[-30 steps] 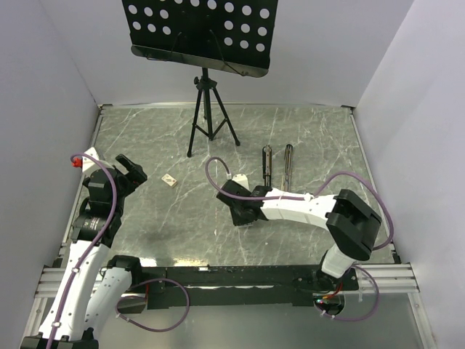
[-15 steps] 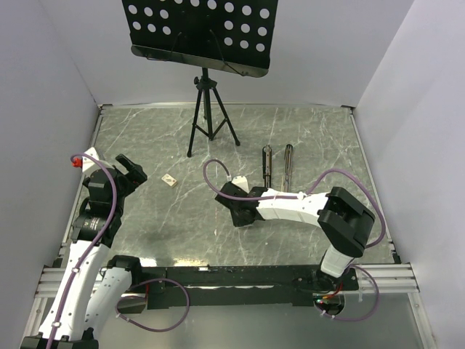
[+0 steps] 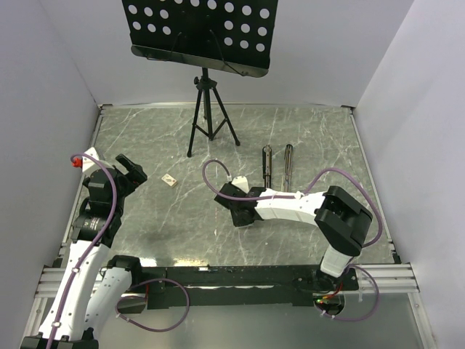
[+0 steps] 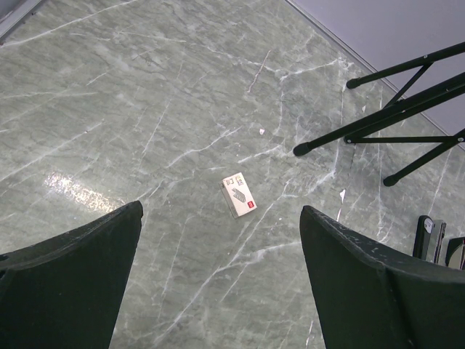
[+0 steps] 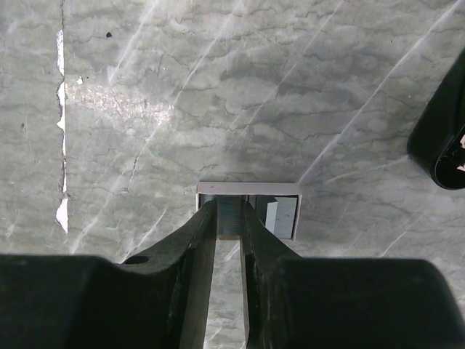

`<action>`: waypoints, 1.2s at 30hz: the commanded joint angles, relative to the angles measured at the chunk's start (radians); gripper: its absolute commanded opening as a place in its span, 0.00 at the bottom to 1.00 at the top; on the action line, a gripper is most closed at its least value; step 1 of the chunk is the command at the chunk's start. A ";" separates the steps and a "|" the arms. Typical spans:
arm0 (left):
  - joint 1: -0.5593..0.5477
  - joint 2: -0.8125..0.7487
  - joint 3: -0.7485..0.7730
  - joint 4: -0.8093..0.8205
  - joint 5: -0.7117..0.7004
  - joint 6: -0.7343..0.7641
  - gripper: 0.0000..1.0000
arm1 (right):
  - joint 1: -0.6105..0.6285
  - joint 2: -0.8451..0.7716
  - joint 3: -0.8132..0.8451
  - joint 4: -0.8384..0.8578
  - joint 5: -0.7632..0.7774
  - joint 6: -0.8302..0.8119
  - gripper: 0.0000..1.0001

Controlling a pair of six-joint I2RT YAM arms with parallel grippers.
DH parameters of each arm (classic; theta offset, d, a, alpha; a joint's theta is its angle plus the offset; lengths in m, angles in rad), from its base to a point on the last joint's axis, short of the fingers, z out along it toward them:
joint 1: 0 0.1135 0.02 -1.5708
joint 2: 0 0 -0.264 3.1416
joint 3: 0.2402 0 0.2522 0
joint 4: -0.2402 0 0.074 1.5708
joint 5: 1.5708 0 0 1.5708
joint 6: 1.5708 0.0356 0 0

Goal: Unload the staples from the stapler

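We see the stapler (image 3: 267, 166) lying on the marbled grey-green table (image 3: 320, 131), right of centre in the overhead view. It shows as two slim black bars side by side, running up and down the frame. Their lower ends meet the right arm's white forearm, and we cannot tell how they join there. In the left wrist view the bars' tips just show at the lower right edge. The staples (image 3: 171, 179), a small pale tan block, lie flat left of centre, well apart from the stapler. In the left wrist view the same block (image 4: 238, 195) sits mid-frame, with a dark mark and a red patch on its face. The left gripper (image 3: 131, 169) hangs at the left side of the table with its jaws spread wide and nothing between them. Through its own camera the two black fingers (image 4: 73, 283) frame the block from a distance without touching it. The right gripper (image 3: 238, 211) is low over the table in the middle of the overhead view. In its wrist view the jaws (image 5: 231, 214) stand narrow, pinching the left part of a small silvery metal piece (image 5: 280, 190) shaped like a shallow channel. We cannot tell whether that piece is touching the table. A black music stand (image 3: 196, 29) on a tripod (image 3: 209, 120) stands at the top of the overhead view.
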 commanded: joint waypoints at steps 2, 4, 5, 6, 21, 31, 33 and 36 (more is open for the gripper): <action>0.000 -0.004 0.000 0.011 -0.007 -0.005 0.94 | 0.008 0.004 0.016 -0.001 0.036 0.027 0.27; 0.000 -0.004 0.002 0.011 -0.007 -0.005 0.94 | 0.006 0.001 0.018 -0.008 0.042 0.030 0.28; 0.000 -0.004 0.002 0.010 -0.007 -0.005 0.94 | 0.006 -0.005 0.019 -0.010 0.042 0.028 0.28; 0.000 -0.002 0.002 0.010 -0.007 -0.005 0.94 | 0.006 -0.008 0.021 -0.013 0.047 0.031 0.28; 0.000 -0.008 0.000 0.008 -0.008 -0.006 0.94 | 0.008 -0.073 0.060 -0.102 0.077 0.019 0.34; 0.000 -0.008 0.002 0.007 -0.008 -0.006 0.94 | 0.000 -0.044 0.047 -0.084 0.053 0.001 0.42; 0.000 -0.008 0.002 0.005 -0.008 -0.006 0.94 | -0.001 -0.042 0.048 -0.081 0.051 -0.001 0.42; 0.000 -0.007 -0.001 0.010 -0.007 -0.005 0.94 | 0.000 -0.044 0.057 -0.085 0.047 -0.007 0.42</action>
